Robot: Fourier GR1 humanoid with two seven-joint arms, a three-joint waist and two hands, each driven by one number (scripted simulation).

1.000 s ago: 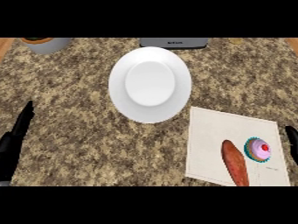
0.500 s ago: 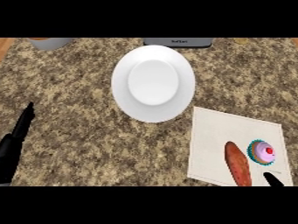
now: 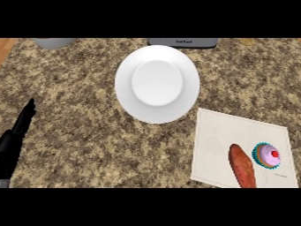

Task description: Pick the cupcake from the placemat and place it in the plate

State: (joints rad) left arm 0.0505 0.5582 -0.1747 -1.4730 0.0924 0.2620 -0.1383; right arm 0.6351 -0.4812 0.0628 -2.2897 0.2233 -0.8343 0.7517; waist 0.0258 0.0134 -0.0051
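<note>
At lower left, left hand (image 3: 9, 148) straight-fingered as before; right hand gone from view; cupcake (image 3: 269, 155) on placemat (image 3: 221, 145).

Speckled stone counter (image 3: 74, 97) with a white plate (image 3: 128, 84) at centre and a pale placemat (image 3: 224, 132) nearer right.

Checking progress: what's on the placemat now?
The cupcake and a brown oblong item, side by side on the placemat. Nothing covers them; whatever lies beneath the placemat is hidden.
</note>
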